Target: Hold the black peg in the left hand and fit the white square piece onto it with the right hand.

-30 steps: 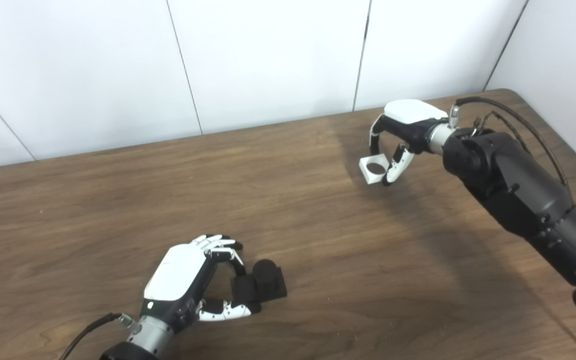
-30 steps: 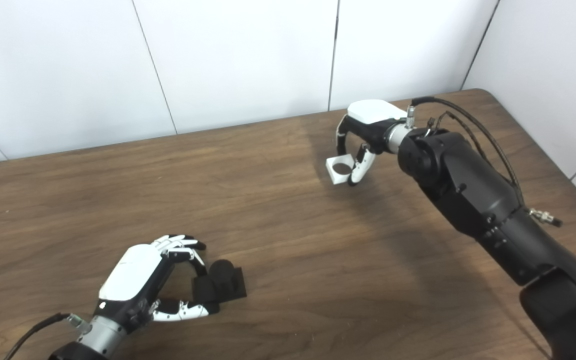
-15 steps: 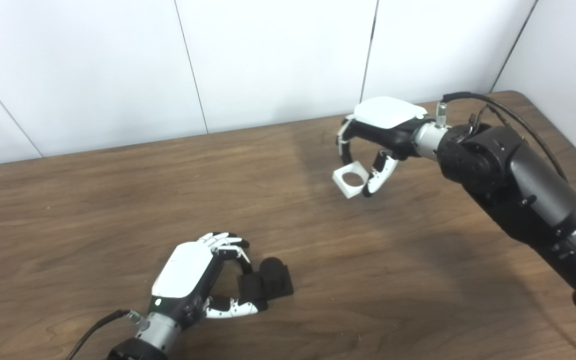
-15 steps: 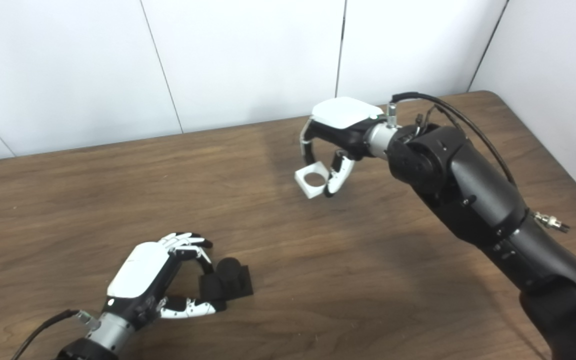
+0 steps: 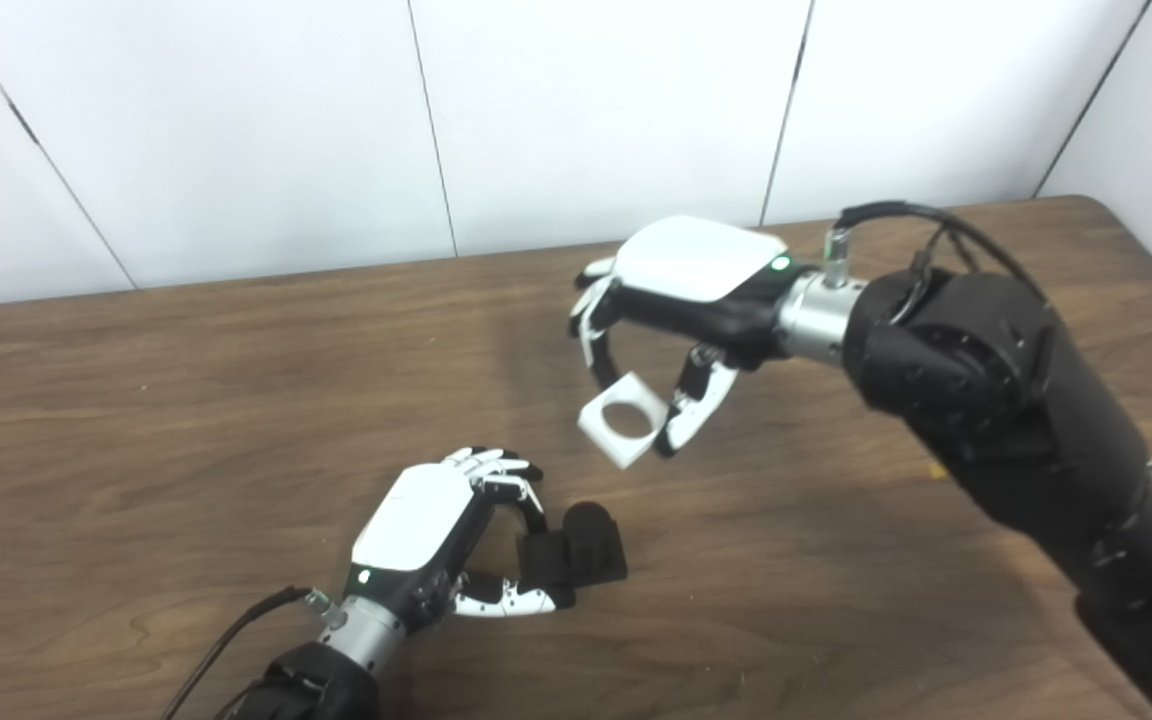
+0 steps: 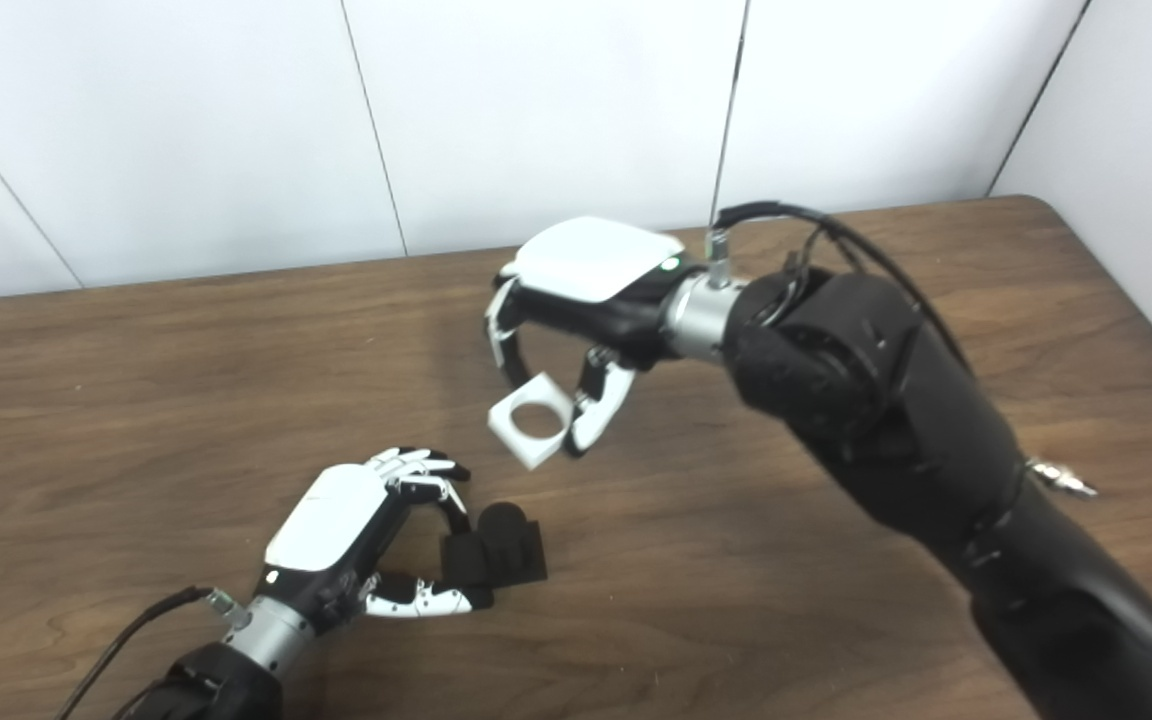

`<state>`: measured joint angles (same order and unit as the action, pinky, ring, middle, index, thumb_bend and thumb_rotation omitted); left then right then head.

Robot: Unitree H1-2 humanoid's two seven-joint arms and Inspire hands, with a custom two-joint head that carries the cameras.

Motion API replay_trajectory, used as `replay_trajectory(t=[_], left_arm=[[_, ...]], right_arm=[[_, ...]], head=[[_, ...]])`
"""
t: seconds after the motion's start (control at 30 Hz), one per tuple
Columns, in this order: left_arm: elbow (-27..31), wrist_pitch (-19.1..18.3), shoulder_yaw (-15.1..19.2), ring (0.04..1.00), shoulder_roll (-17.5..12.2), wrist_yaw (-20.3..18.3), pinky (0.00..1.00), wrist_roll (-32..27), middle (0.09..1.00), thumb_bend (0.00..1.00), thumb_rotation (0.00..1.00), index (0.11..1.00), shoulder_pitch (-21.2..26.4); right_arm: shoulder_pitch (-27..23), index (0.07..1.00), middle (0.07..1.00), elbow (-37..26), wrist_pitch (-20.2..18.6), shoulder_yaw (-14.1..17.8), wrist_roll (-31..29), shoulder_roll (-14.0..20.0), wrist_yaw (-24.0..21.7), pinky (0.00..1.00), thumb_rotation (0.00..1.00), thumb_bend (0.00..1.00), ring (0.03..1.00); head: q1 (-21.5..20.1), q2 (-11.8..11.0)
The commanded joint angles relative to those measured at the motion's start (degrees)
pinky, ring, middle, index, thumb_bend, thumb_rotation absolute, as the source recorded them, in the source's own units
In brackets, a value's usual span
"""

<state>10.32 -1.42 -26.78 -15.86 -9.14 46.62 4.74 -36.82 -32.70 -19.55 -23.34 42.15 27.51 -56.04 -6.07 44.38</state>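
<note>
left eye view shows the wooden table [image 5: 186, 400] with the right hand [image 5: 681, 285] raised over its middle, fingers [image 5: 688, 420] pinched on the white square piece [image 5: 620, 420], round hole facing up. the left hand [image 5: 426, 525] rests near the front edge, fingers curled around the base of the black peg [image 5: 576, 545], which stands upright. the peg lies below and slightly left of the piece, toward the camera, well apart; the hole must come down in line with the peg's upright axis.
</note>
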Motion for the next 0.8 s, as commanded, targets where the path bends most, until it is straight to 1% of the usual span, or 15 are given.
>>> replay_trajectory(t=[0.0,0.17,0.37,0.6,0.77], left_arm=[[-2.6,-1.53,-1.87,0.852,0.06,-3.84,0.91,1.33,0.796,0.52,0.05,0.488,-1.52],[-2.41,-1.5,-1.98,0.85,0.24,-3.76,0.91,1.64,0.794,0.52,0.05,0.488,-1.55],[-2.38,-1.56,-2.15,0.844,0.49,-3.64,0.9,2.18,0.793,0.52,0.05,0.489,-1.6],[-2.5,-1.97,-2.02,0.849,0.77,-3.87,0.91,2.02,0.796,0.52,0.05,0.489,-1.51],[-2.29,-2.07,-2.03,0.849,0.73,-4.03,0.91,2.07,0.795,0.52,0.05,0.488,-1.43]], right_arm=[[-2.32,0.483,0.795,-1.93,-0.24,0.24,1.07,-0.67,-0.18,0.93,0.13,0.52,0.928],[-1.87,0.484,0.79,-2.43,1.0,-1.28,1.77,-2.15,-1.21,0.92,0.13,0.52,0.935],[-0.85,0.483,0.79,-2.06,2.03,-2.63,2.21,-2.9,-1.53,0.92,0.13,0.52,0.921],[0.08,0.482,0.803,-0.96,2.83,-3.34,2.16,-2.86,-2.64,0.95,0.13,0.52,0.936],[0.33,0.482,0.802,-0.75,3.71,-3.47,2.73,-2.55,-3.17,0.95,0.13,0.52,0.931]], head=[[0.12,0.21],[0.26,0.61],[0.31,1.01],[0.33,1.19],[0.33,1.19]])
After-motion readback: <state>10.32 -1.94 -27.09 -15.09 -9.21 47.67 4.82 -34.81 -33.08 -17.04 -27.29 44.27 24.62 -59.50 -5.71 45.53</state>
